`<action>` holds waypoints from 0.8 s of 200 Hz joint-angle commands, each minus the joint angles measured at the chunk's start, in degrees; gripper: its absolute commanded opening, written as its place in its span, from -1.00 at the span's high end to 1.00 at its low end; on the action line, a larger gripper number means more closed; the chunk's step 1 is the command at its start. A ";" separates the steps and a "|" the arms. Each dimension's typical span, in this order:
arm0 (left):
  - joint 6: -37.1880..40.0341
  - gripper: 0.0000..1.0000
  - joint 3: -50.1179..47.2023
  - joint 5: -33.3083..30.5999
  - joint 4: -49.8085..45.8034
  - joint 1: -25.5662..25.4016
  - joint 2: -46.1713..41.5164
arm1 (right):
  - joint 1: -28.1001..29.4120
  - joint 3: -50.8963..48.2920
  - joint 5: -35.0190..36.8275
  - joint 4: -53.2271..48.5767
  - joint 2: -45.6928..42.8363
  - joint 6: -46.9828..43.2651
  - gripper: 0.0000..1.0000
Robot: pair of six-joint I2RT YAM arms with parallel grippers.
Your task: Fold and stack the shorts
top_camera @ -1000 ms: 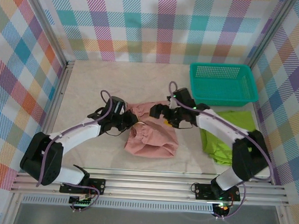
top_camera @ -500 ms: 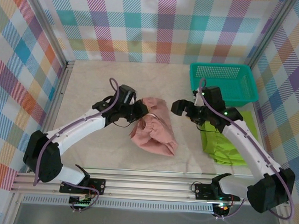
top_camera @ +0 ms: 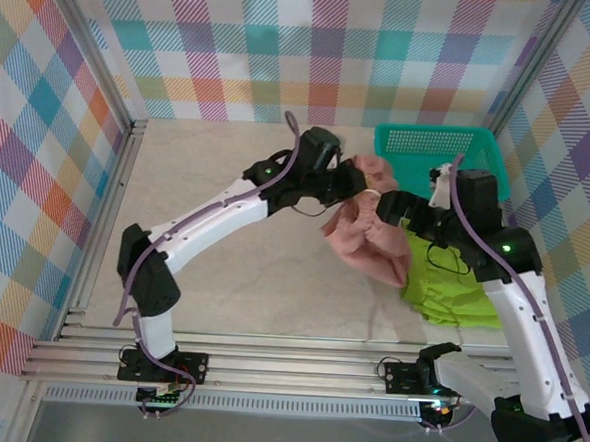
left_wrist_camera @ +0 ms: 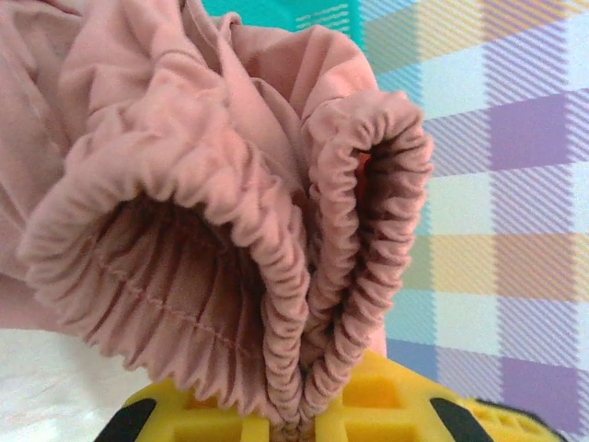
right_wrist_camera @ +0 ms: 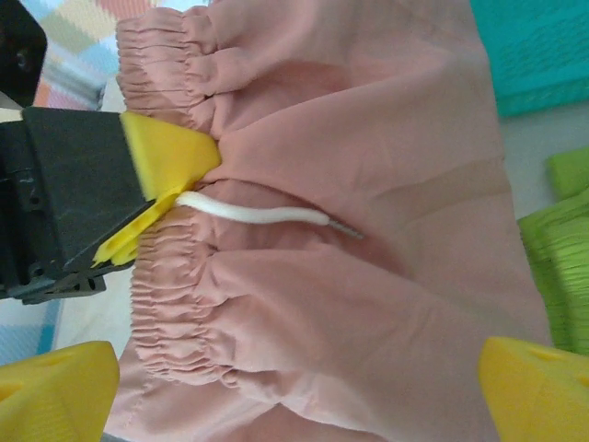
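The pink shorts (top_camera: 374, 241) hang in the air, bunched, just left of the basket. My left gripper (top_camera: 355, 182) is shut on their gathered waistband (left_wrist_camera: 276, 304), pinched between its yellow fingers (left_wrist_camera: 386, 405). My right gripper (top_camera: 401, 209) stands wide open just to the right of the hanging cloth, its yellow fingertips (right_wrist_camera: 55, 387) either side of the pink shorts (right_wrist_camera: 368, 304) without closing on them. A white drawstring (right_wrist_camera: 267, 215) dangles from the waistband beside the left gripper's finger (right_wrist_camera: 170, 157). The lime green shorts (top_camera: 452, 281) lie folded on the table at the right, partly under the pink ones.
A teal basket (top_camera: 441, 160) stands at the back right, close behind both grippers. Checked walls enclose the table (top_camera: 222, 267) on three sides, and a metal rail runs along its near edge.
My left gripper has carried the pink shorts off the table, up and to the right toward the basket. My right arm pulled back to the right and now faces the hanging cloth.
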 commanded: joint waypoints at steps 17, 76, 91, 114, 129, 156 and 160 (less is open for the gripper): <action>-2.55 1.00 19.28 -1.67 -1.43 -4.53 11.44 | -3.65 8.75 12.17 -8.67 -2.05 -2.36 -0.99; -10.86 1.00 48.26 -2.79 0.66 -8.78 34.58 | -4.53 23.14 20.27 -11.59 -2.57 -2.20 -0.99; -13.83 1.00 49.40 -3.12 6.27 -9.51 37.39 | -4.53 26.63 21.73 -12.43 -2.60 -3.62 -0.99; -16.79 1.00 51.18 -5.43 13.01 -10.93 41.20 | -4.54 30.48 24.38 -12.99 -2.62 -5.45 -0.99; -18.18 1.00 53.63 -6.15 15.40 -11.68 43.93 | -4.53 31.21 25.29 -12.65 -2.94 -6.32 -0.99; -21.05 1.00 54.07 -6.91 22.93 -13.07 47.28 | -4.52 30.66 25.97 -11.72 -3.35 -7.99 -0.99; -21.23 1.00 54.37 -6.91 23.62 -13.19 47.74 | -4.50 30.52 26.10 -11.70 -3.28 -8.24 -0.99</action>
